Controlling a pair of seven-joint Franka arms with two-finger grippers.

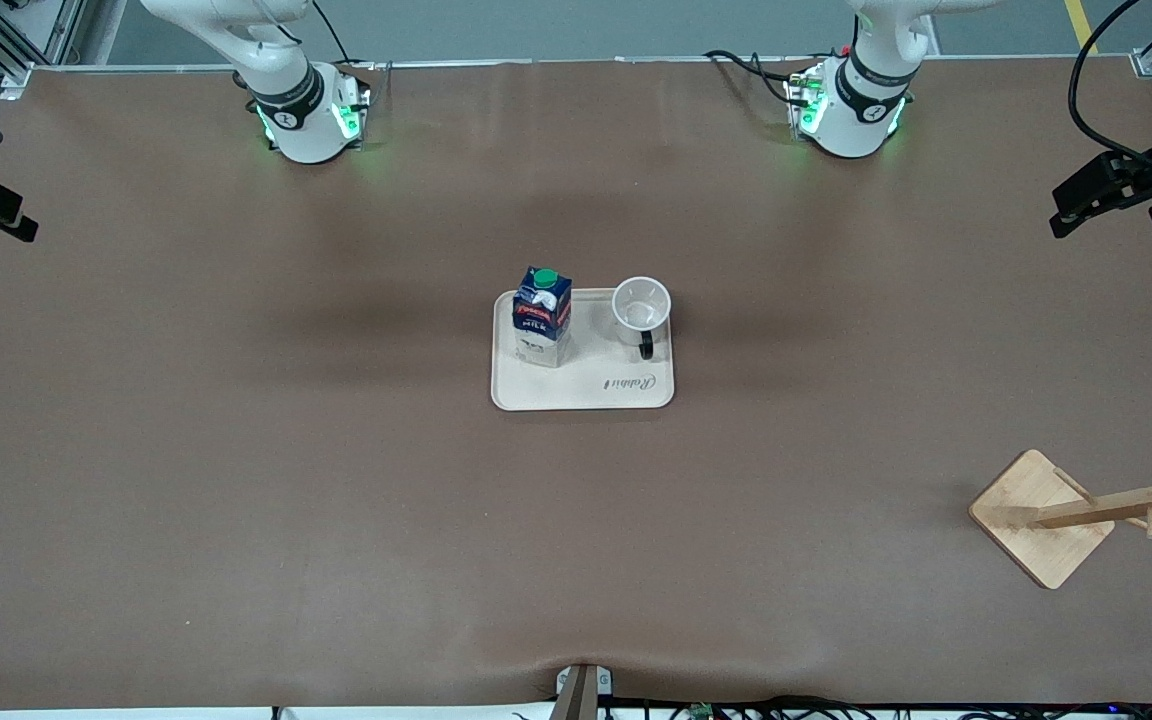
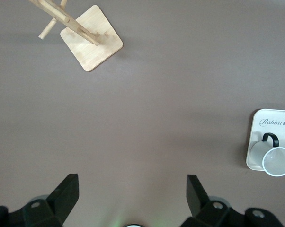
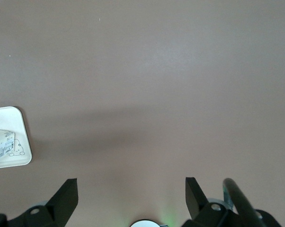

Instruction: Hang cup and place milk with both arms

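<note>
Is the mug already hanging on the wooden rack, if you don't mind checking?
No, the mug stands upright on the tray beside the milk carton, far from the wooden rack.

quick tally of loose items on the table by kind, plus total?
Cartons: 1, the milk
Mugs: 1, the cup
Trays: 1, the beige tray
Wooden racks: 1, the mug tree
Total: 4
</note>
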